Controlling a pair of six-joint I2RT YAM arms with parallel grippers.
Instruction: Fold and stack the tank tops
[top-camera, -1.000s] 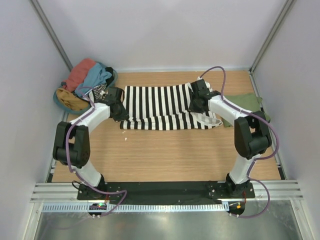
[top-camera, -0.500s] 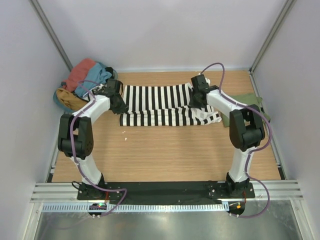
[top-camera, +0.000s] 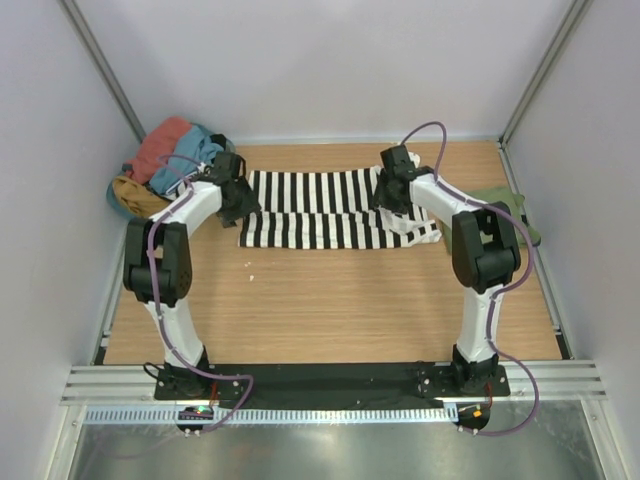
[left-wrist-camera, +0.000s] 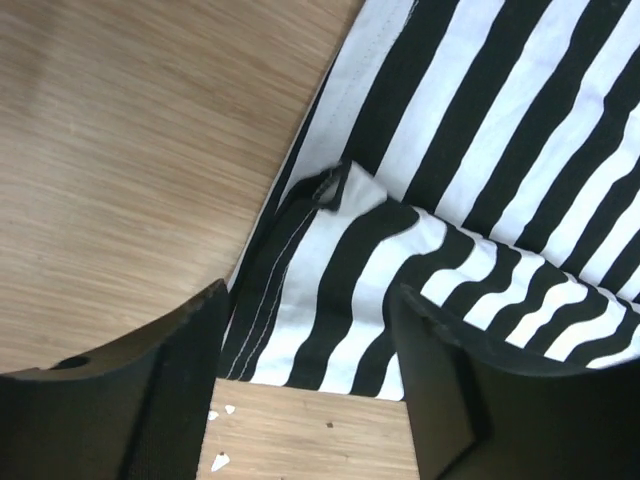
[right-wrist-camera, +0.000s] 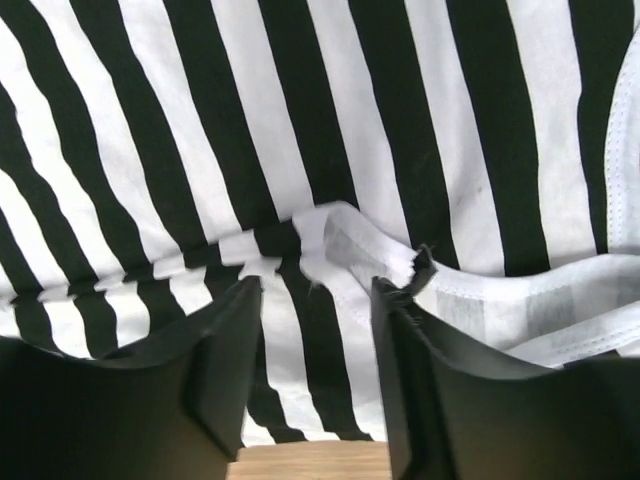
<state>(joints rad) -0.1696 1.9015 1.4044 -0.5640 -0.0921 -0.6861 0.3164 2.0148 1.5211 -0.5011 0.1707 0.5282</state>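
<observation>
Far-left corner: a red garment (top-camera: 162, 138) and a blue garment (top-camera: 192, 150) lie heaped together on a basket (top-camera: 113, 200); a tan cloth shows in the basket below them.
Left arm: reaches out to the far half of the table (top-camera: 330, 300), its wrist just beside the heap.
Left tool (left-wrist-camera: 308, 310): down over the left end of the striped top (top-camera: 320, 205). Fingers (left-wrist-camera: 175, 390) are spread. A folded hem corner lies flat in the gap between them, not pinched.
Striped top, position: flat on the far half of the table, long side running left to right, spanning from one tool to the other.
Striped top, condition: doubled over, one layer lying on another. Its left edge meets bare wood in the left wrist view. White-edged straps show at its right end.
Right tool (right-wrist-camera: 315, 300): down over the right end of the striped top. Fingers (right-wrist-camera: 225, 370) are spread. A white hem ridge lies loose between them, ungripped.
Right arm: stretched forward, elbow raised near the right edge.
Olive top (top-camera: 508, 205): at the table's right edge, beside the right arm and partly hidden by it, apart from the striped top; fold state cannot be told.
</observation>
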